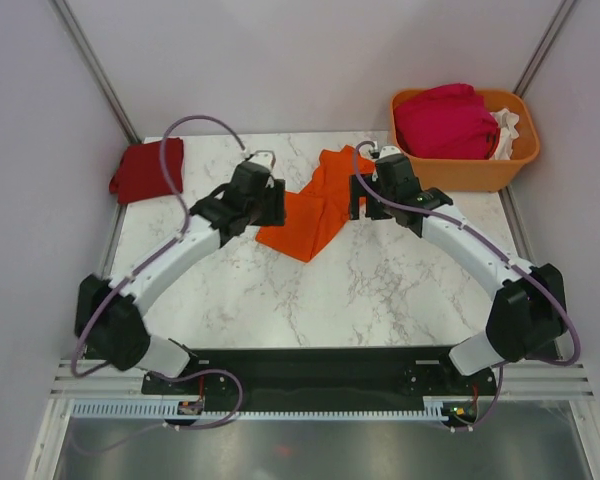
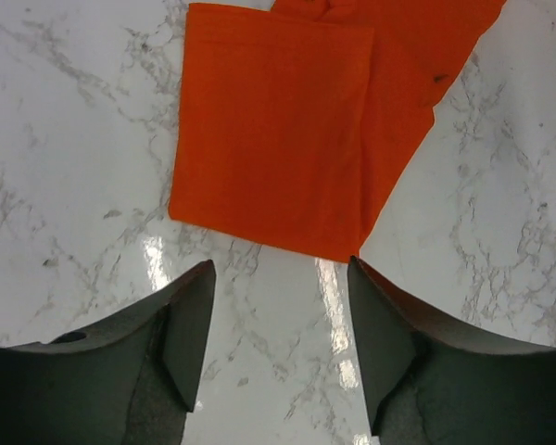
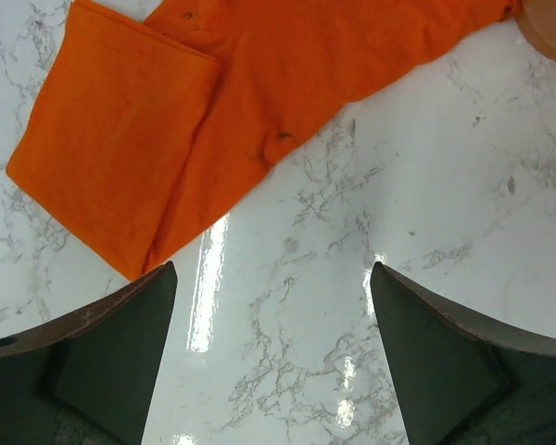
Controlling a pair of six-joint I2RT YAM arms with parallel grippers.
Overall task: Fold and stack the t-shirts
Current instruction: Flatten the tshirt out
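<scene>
Orange t-shirt (image 1: 315, 205) is laid half-folded on the table (image 1: 380, 290), its ends hidden by both arms in the top view. Left fingers (image 2: 181, 334) and right fingers (image 3: 120, 352) are spread wide, with nothing gripped.

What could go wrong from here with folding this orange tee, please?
1. The orange tee lies skewed in uneven layers; a pinch at its corner may catch one layer only and pull the fold apart.
2. The red tee sits at the far left corner of the table, seemingly overhanging; stacking there might nudge it off.
</scene>
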